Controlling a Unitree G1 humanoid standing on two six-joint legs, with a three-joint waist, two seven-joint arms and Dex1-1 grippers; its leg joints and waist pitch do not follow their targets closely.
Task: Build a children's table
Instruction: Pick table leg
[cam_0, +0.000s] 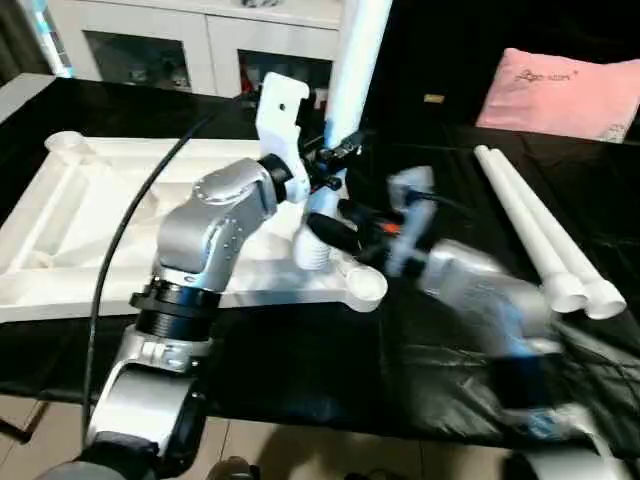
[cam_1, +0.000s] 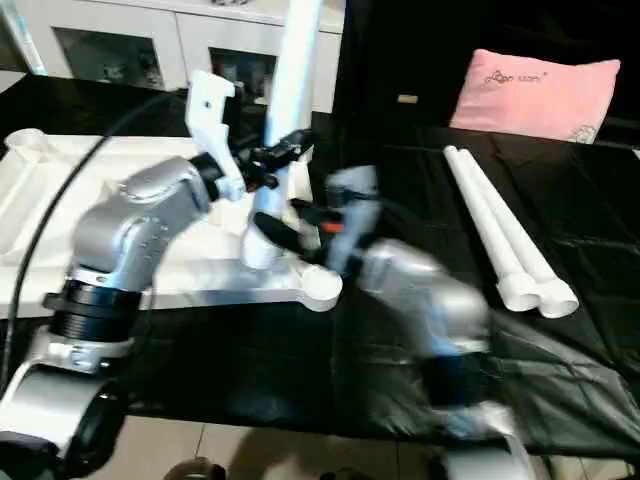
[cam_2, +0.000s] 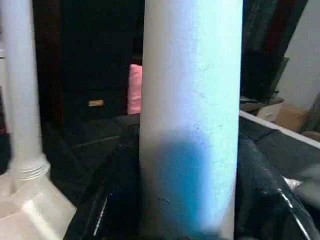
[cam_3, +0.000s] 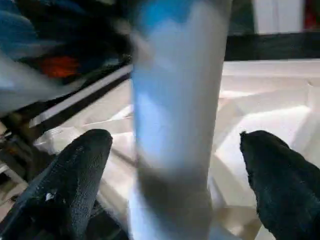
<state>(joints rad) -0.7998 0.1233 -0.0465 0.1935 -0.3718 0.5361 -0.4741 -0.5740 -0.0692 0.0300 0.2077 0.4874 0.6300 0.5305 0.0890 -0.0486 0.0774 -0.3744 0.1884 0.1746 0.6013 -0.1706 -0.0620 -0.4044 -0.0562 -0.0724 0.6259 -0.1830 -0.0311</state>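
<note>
A black cloth (cam_0: 300, 370) covers the work surface above pale floor. On it the white tabletop (cam_0: 90, 210) lies underside up, beside two spare legs (cam_0: 545, 245) to the right. An upright leg (cam_0: 345, 100) stands at its near right corner, top cut off. The left gripper (cam_0: 335, 160) clasps this leg. The blurred right gripper (cam_3: 175, 165) straddles it, fingers spread. Beyond: pink pillow (cam_0: 560, 95), white cabinet (cam_0: 190, 40).

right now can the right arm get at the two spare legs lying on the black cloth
Probably yes: the two legs lie uncovered on that arm's side, and the right pincer is open around the upright leg, gripping nothing.
</note>
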